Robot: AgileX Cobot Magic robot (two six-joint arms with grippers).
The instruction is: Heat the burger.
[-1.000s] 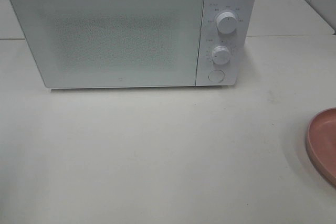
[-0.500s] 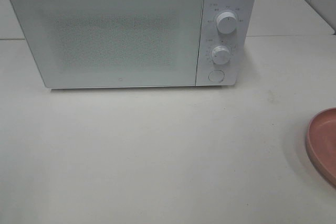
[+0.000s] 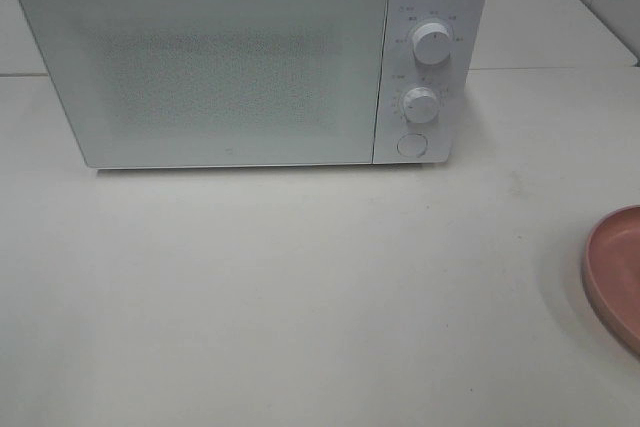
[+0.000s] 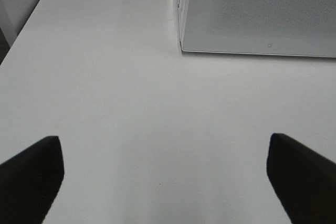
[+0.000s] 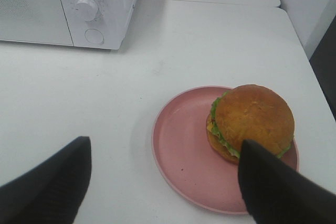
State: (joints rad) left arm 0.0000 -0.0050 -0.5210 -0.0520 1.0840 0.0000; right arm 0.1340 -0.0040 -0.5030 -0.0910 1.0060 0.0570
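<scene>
The burger (image 5: 254, 119), with a golden-brown bun and green lettuce, sits on a pink plate (image 5: 178, 140) in the right wrist view. My right gripper (image 5: 168, 182) hovers open above the plate, short of the burger. One dark finger (image 5: 278, 187) overlaps the burger's near edge in the picture. In the exterior high view only the plate's rim (image 3: 615, 267) shows at the right edge; the burger is out of frame. My left gripper (image 4: 165, 182) is open over bare table, its fingers (image 4: 31, 177) wide apart. Neither gripper shows in the exterior high view.
A white microwave (image 3: 220, 67) stands at the back of the table with its door shut. Two knobs (image 3: 431, 42) and a round button (image 3: 410, 145) are on its right panel. The left wrist view shows its door's lower corner (image 4: 252, 19).
</scene>
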